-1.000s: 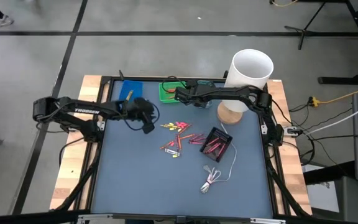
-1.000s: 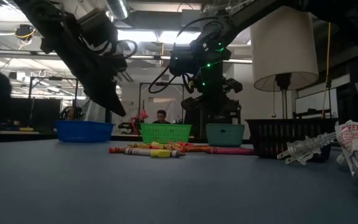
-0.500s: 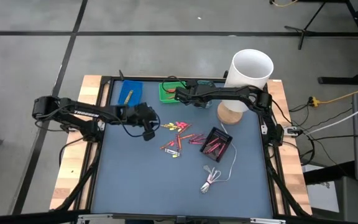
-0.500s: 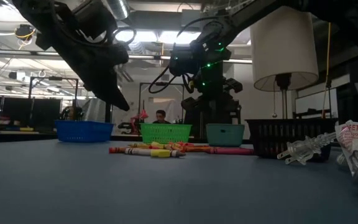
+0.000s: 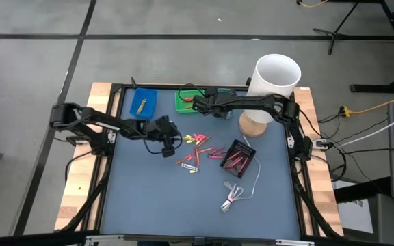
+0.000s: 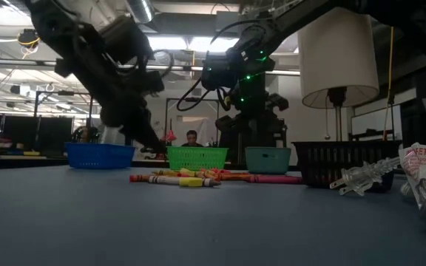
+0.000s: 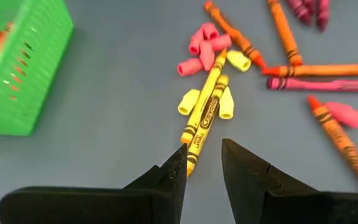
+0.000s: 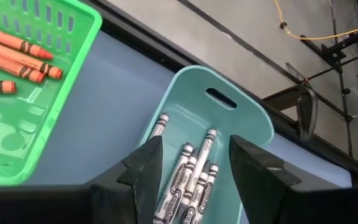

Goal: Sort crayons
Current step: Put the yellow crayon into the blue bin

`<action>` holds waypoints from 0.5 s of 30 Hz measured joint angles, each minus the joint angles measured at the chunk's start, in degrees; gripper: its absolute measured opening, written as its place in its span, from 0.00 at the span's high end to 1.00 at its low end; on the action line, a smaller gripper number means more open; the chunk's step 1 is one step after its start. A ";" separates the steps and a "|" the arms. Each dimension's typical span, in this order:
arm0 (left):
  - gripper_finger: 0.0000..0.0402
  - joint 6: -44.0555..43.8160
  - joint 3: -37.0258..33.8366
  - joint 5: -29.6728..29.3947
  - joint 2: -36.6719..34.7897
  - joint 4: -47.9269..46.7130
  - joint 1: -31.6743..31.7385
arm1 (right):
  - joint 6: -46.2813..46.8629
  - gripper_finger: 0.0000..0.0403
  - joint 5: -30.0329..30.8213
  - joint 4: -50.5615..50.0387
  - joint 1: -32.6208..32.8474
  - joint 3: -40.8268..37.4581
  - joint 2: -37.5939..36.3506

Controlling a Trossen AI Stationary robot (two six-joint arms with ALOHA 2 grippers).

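Observation:
Loose crayons (image 5: 198,152) in pink, red, orange and yellow lie scattered mid-table. My left gripper (image 7: 204,154) hovers open just above the pile's left side. The near end of a yellow crayon (image 7: 205,111) lies right in front of its fingertips, and nothing sits between them. My right gripper (image 8: 191,155) stands open over a teal tray (image 8: 253,118) that holds several white crayons (image 8: 188,174). Beside it, the green tray (image 8: 55,93) holds orange crayons. In the high view, the blue tray (image 5: 143,101) holds a yellow crayon and the black tray (image 5: 238,158) holds pink and red ones.
A lamp with a white shade (image 5: 277,75) and a wooden base (image 5: 254,124) stands at the back right, close to the right arm. A coiled white cable with a plug (image 5: 232,195) lies near the front. Small pink and yellow eraser caps (image 7: 204,46) lie among the crayons.
My left gripper has gone from in front of the blue tray toward the table's right and near edges and down, ending low over the left side of the crayon pile. The blue tray now shows whole. The right arm has kept still.

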 joint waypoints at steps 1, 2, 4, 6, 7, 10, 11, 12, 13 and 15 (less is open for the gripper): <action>0.79 0.04 0.00 -0.01 1.20 0.71 0.05 | -0.01 0.55 -0.62 0.01 0.00 0.00 0.00; 0.79 0.06 0.00 0.01 2.39 1.23 0.16 | -0.02 0.55 -1.07 0.01 0.00 0.00 0.00; 0.79 0.05 0.00 0.02 4.55 2.68 0.47 | -0.01 0.55 -1.74 0.02 0.02 0.00 0.00; 0.79 0.17 0.00 0.00 6.52 3.78 0.86 | -0.02 0.55 -1.76 0.02 0.02 0.00 0.00; 0.79 0.50 0.00 0.01 7.30 4.35 1.10 | -0.02 0.55 -1.75 0.02 0.02 0.00 0.00; 0.79 1.33 0.00 1.81 9.03 5.28 1.87 | -0.02 0.55 -1.76 0.02 0.02 0.00 0.00; 0.79 1.33 0.01 2.50 9.39 5.51 2.15 | -0.02 0.55 -1.76 0.02 0.02 0.00 0.00; 0.79 1.29 0.02 2.97 9.67 5.61 2.39 | -0.02 0.55 -1.76 0.02 0.02 0.00 0.00; 0.79 1.28 0.02 3.27 9.74 5.56 2.54 | -0.02 0.55 -1.76 0.02 0.02 0.00 0.00; 0.79 1.33 0.04 3.27 9.73 5.26 2.66 | -0.02 0.55 -1.78 0.02 0.02 0.00 0.00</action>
